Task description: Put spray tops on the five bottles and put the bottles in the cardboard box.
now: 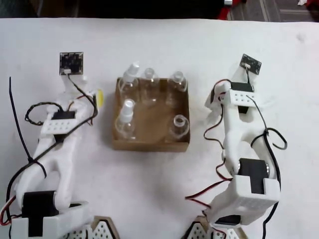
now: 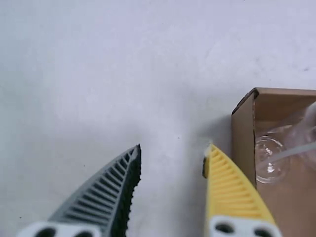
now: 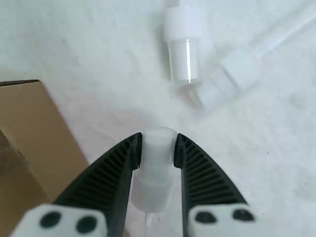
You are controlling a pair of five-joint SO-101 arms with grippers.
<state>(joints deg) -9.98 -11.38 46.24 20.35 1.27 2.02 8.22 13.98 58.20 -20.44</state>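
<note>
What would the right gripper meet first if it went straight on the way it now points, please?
Most likely the loose spray top lying on the table just ahead of the right gripper, which is shut on a second spray top; depth is unclear, so it might touch the table first.

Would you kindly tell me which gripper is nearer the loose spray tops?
Right. The right gripper, shut on a spray top, is beside the loose spray tops; the left gripper hangs open beyond the cardboard box.
</note>
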